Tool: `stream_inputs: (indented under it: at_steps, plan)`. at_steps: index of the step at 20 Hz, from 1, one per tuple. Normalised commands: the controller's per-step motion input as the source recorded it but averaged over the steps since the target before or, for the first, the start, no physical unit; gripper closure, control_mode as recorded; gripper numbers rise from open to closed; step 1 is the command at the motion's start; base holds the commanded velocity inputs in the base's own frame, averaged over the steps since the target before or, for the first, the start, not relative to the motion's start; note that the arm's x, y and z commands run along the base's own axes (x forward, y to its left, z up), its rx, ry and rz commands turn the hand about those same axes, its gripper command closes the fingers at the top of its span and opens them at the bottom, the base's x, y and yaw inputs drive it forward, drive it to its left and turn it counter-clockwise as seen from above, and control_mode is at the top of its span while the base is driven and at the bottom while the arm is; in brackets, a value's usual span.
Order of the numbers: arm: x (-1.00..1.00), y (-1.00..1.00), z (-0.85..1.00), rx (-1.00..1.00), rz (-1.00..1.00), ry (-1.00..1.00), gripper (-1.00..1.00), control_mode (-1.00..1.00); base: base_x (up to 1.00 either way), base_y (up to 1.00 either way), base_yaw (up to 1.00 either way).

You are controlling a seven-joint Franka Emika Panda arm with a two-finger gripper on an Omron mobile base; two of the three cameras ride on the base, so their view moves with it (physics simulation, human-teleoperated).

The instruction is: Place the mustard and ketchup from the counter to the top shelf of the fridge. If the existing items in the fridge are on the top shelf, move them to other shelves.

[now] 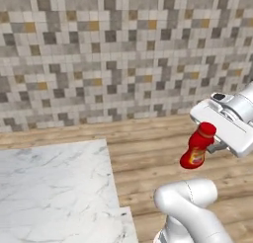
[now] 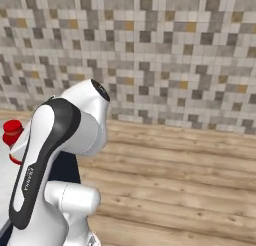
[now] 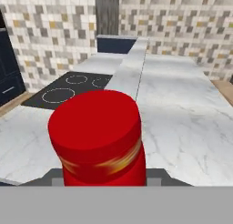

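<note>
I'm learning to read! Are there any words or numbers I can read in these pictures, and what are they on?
"FRANKA": small vertical grey lettering on the robot arm, blurry, so that reading is a best guess.
Yellow-orange label on the ketchup, held in the gripper: too blurred to read.
Counter: no words or numbers.

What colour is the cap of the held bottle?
Red, like the ketchup itself; the hand view shows it best.
</note>
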Motion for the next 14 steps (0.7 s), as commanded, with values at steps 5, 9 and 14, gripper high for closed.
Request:
stream_inputs:
  at_steps: [5,9,14]
  plan:
    - [0.0,0.0,0.0,0.0,0.0,0.0,1.0,1.0,1.0,0.0,-0.04]
    - [0.0,0.0,0.0,0.0,0.0,0.0,1.0,1.0,1.0,0.0,-0.14]
    - [0.0,0.0,0.0,0.0,0.0,0.0,1.0,1.0,0.69,0.05,-0.59]
